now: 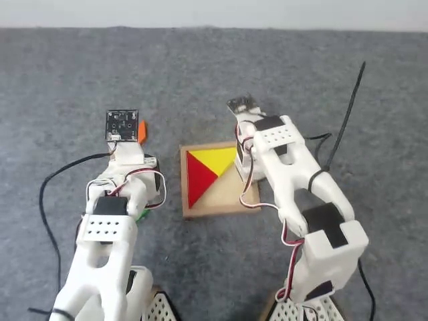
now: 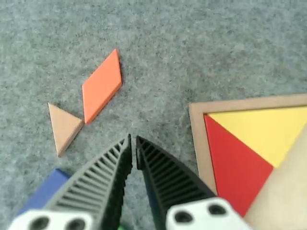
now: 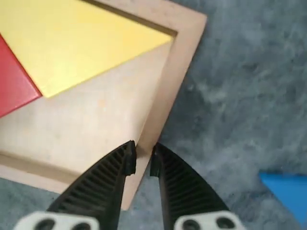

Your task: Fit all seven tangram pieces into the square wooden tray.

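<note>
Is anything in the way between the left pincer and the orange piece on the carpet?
No, nothing visible is. Just bare carpet lies between the left pincer and the orange piece. The tan triangle sits off to one side, with one corner touching the orange piece.

we can read no text, number, label or sign anywhere. the tray (image 1: pixel 184 180), the red piece (image 1: pixel 198 180) and the yellow piece (image 1: pixel 217 158) are plain-faced; any marks on the left arm's black board (image 1: pixel 122 125) are too small to tell.
</note>
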Robot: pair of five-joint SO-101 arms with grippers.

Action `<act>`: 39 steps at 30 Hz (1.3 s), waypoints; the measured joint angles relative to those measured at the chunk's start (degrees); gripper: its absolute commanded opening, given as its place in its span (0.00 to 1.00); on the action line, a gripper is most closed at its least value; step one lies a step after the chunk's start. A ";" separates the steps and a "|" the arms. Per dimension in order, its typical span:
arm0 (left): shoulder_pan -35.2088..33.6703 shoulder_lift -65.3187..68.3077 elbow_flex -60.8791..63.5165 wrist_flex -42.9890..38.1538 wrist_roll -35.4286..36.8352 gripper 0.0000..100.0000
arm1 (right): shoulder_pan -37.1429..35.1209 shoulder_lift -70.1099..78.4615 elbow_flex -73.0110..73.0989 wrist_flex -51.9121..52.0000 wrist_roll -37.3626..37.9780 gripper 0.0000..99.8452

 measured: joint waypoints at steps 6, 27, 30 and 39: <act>0.00 0.00 0.00 0.00 0.00 0.01 | -4.75 -9.67 9.67 -0.62 -0.35 0.10; 0.00 0.00 0.00 0.00 -0.35 0.01 | 13.71 -43.43 27.96 5.98 30.59 0.26; 0.00 0.00 0.00 0.26 -0.70 0.01 | 18.11 -45.80 32.35 5.19 39.38 0.28; 0.00 0.00 0.00 1.58 -0.88 0.01 | 25.67 -46.15 42.02 -12.84 51.60 0.28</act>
